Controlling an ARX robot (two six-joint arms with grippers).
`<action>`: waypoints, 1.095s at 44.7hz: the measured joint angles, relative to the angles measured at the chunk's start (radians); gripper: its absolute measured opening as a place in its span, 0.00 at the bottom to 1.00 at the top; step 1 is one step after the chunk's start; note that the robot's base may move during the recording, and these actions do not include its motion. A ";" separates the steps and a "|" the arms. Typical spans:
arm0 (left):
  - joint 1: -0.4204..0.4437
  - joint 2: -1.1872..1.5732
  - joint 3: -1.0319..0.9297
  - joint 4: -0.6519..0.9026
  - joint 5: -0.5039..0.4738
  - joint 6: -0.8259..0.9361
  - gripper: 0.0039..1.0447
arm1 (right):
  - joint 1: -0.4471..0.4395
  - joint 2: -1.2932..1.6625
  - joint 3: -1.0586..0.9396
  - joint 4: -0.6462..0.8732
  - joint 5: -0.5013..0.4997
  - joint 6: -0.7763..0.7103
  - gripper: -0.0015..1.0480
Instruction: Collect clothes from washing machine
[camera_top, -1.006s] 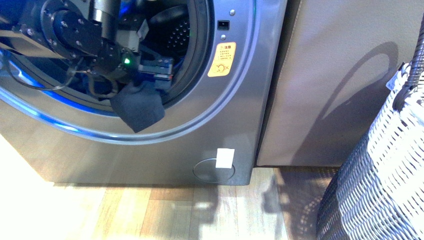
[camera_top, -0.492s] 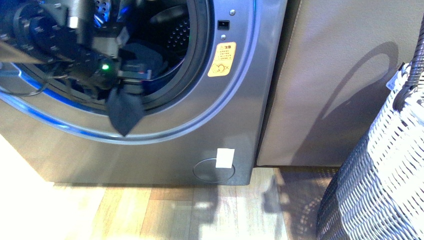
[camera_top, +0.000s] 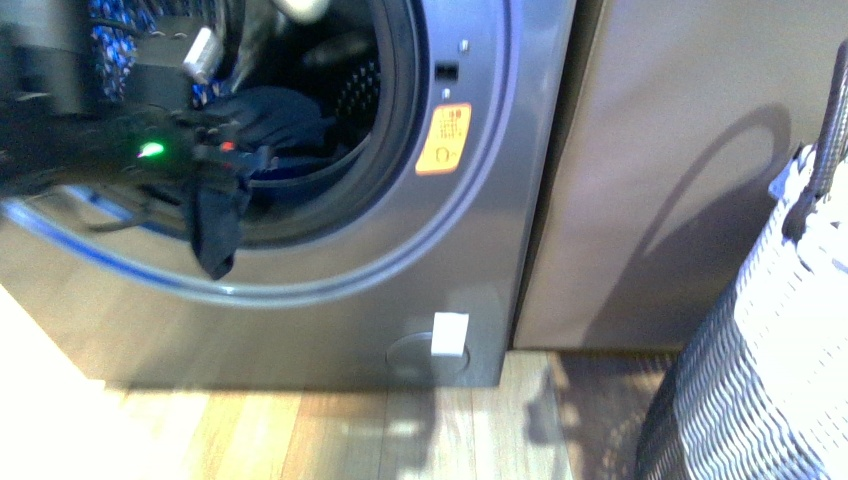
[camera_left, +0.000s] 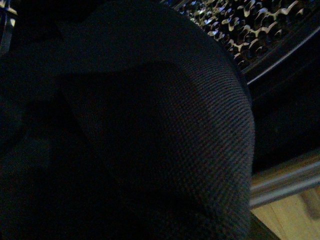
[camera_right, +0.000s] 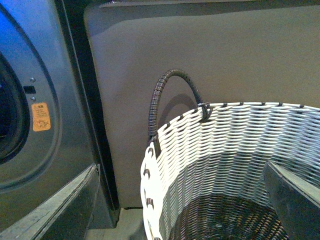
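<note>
The grey washing machine (camera_top: 470, 230) fills the left of the front view, its round porthole open onto the perforated drum (camera_left: 240, 20). My left gripper (camera_top: 222, 165) is at the porthole's lower rim, shut on the clothes (camera_top: 215, 230), a dark navy piece hanging limp over the rim. More dark fabric (camera_top: 275, 115) lies inside the drum. In the left wrist view the clothes (camera_left: 165, 140) cover almost everything and hide the jaws. My right gripper (camera_right: 181, 172) is open with nothing in it, above the woven basket (camera_right: 225, 150).
The basket (camera_top: 770, 340) stands at the right on the wooden floor (camera_top: 330, 430), its dark handle (camera_right: 167, 95) arched upward. A grey panel (camera_top: 680, 150) stands between the machine and the basket. An orange sticker (camera_top: 443, 140) and a white tag (camera_top: 449, 335) mark the machine's front.
My left arm has moved left along the porthole rim with the clothes, which now hang narrower and further left. The front view is blurrier and slightly shifted.
</note>
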 joint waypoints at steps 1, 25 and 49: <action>0.006 -0.022 -0.027 0.014 0.013 0.000 0.11 | 0.000 0.000 0.000 0.000 0.000 0.000 0.93; 0.113 -0.499 -0.396 0.068 0.214 0.023 0.11 | 0.000 0.000 0.000 0.000 0.000 0.000 0.93; 0.103 -0.975 -0.277 -0.327 0.388 0.039 0.10 | 0.000 0.000 0.000 0.000 0.000 0.000 0.93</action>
